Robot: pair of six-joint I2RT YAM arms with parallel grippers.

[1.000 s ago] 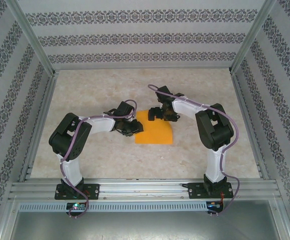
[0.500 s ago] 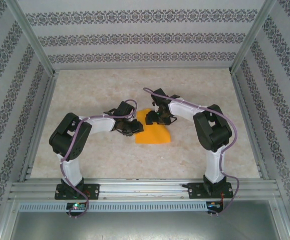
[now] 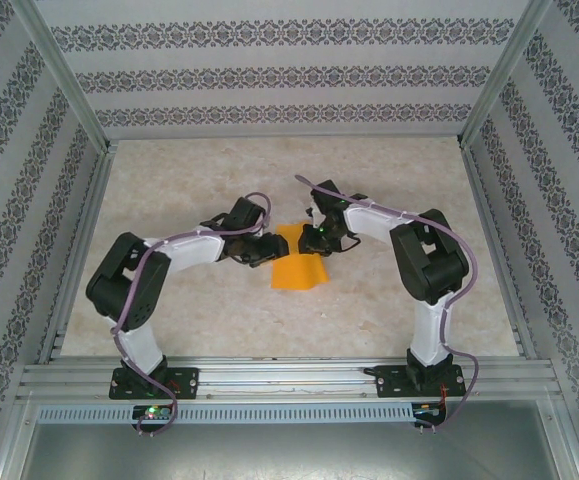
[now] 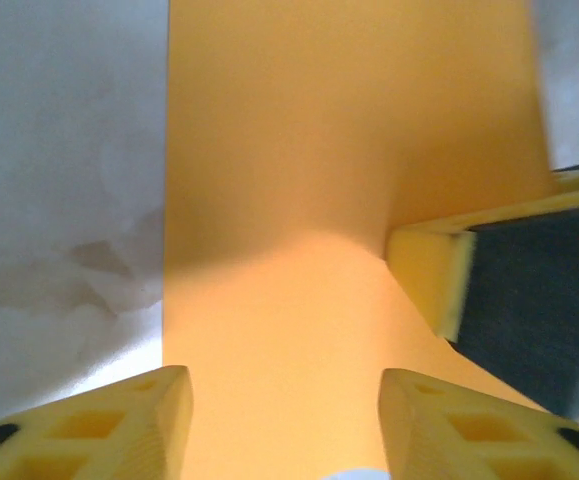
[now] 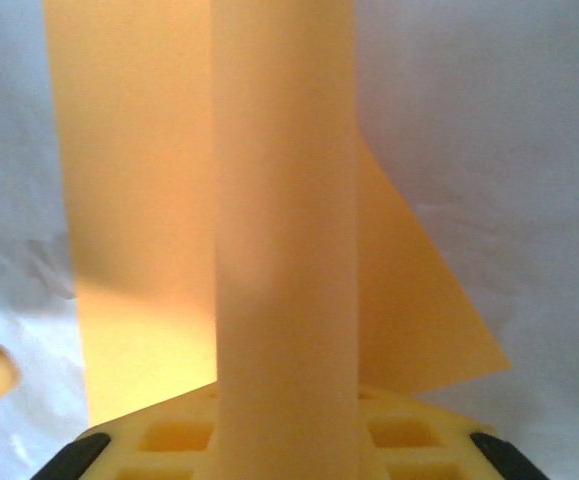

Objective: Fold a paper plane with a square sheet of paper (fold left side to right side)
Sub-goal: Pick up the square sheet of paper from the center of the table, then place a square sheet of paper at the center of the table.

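Between left hand (image 3: 267,252) and right hand (image 3: 315,240) lies the curled sheet (image 3: 299,272).

The square sheet of paper (image 3: 297,270) is plain matte orange (paler where it curls upward). The table (image 3: 199,320) is beige, clouded like marble. The walls (image 3: 269,75) are white with dark lacy bands. Left arm (image 3: 184,247) and right arm (image 3: 381,218): black and white, purple cables (image 3: 468,265), yellow fingers (image 4: 119,425).

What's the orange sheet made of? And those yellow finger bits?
The orange sheet looks like thin matte paper: it curls up without glare. The yellow pads look like soft foam or rubber, dull with square hollows; hard to tell which.
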